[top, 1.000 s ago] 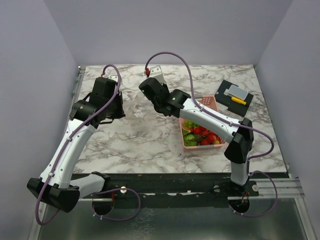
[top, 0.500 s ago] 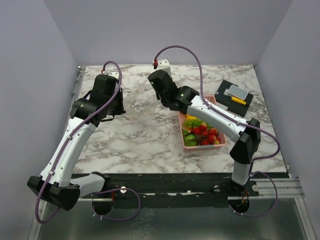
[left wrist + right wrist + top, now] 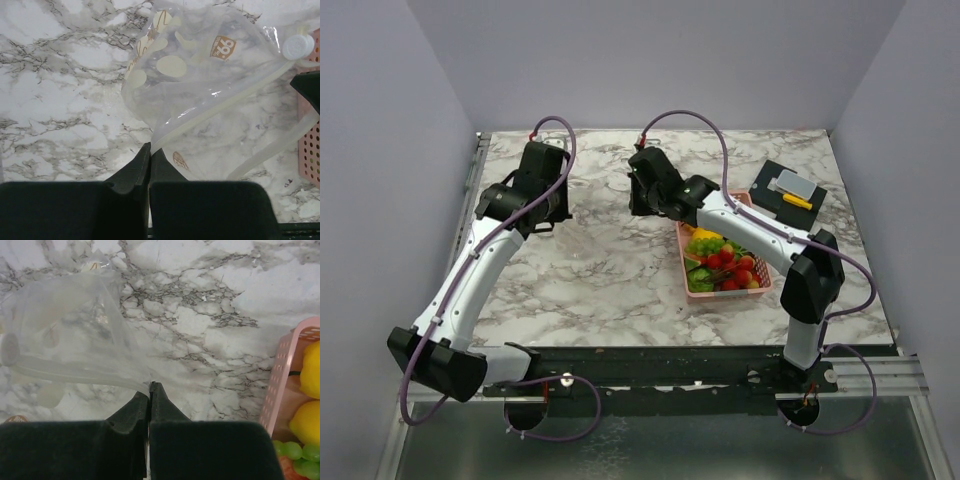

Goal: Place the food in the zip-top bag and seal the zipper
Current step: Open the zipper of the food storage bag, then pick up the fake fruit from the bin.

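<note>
Zip-top bag [image 3: 200,65] is stretched between the two claws over the marble desk [image 3: 600,270], just to the left of the pink basket [image 3: 686,270] as the overhead view has it. The left claw [image 3: 150,147] is closed, its tips pinching one corner of the clear pouch where the pale zipper [image 3: 220,100] strip begins. The right claw [image 3: 150,386] is likewise closed, nipping the opposite edge of the bag's film. The pouch bulges between them, with its pale dots and a small printed label showing through, and a white round piece sits partway along the zipper. The food [image 3: 720,262] lies inside the basket: yellow, green and red pieces. Beyond the basket, farther from the arms, a black mat [image 3: 788,190] carries small grey and yellow items.
</note>
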Robot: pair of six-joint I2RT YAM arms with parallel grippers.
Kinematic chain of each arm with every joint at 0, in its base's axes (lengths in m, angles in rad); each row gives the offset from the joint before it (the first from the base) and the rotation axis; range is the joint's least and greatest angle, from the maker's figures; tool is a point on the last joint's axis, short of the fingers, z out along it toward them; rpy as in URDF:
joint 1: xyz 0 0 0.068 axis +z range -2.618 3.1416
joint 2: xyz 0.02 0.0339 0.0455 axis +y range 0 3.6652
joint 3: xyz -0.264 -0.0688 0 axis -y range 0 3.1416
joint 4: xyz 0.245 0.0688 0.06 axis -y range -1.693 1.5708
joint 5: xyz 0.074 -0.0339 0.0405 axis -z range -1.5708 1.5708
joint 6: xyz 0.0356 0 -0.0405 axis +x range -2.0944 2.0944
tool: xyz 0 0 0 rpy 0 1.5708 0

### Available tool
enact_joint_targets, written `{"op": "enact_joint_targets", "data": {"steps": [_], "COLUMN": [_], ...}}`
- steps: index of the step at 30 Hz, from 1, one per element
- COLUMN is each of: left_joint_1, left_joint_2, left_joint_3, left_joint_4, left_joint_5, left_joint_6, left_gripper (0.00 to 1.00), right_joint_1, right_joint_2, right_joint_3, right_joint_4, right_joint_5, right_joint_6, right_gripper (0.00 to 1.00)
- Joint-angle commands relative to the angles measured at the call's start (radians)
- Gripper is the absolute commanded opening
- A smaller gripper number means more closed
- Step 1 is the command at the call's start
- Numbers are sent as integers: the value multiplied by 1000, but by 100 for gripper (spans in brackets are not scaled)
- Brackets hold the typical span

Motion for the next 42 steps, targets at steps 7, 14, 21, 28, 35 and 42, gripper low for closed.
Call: {"op": "enact_joint_targets", "data": {"steps": [7,14,21,28,35,42], "left_joint_1": [-84,-104,-105,-105,-105,-105], "left_joint_2": [45,67,79,79,78,65], "left_joint_3": [-31,-56,-81,-88,-74,-55], "left_joint_4": [98,144,169,177,177,173], "left_joint_5": [-13,-4,-8,0,18,26], "left_joint_6": [-13,-22,-26,-25,-16,-10], "left_gripper": [0,0,0,0,0,0], "right_joint_1": [-34,-34,-34,-34,-34,-34], "right_joint_2": [15,-60,-184,-303,-473,-623], "right_joint_3": [-51,-67,-102,-118,-249,-426], "right_joint_4": [18,-1,-18,-130,-265,-356], "right_joint_5": [-168,-161,-158,-135,-34,16], "right_joint_6": [58,38,44,18,29,125], "right_gripper": [27,49,58,62,63,63]}}
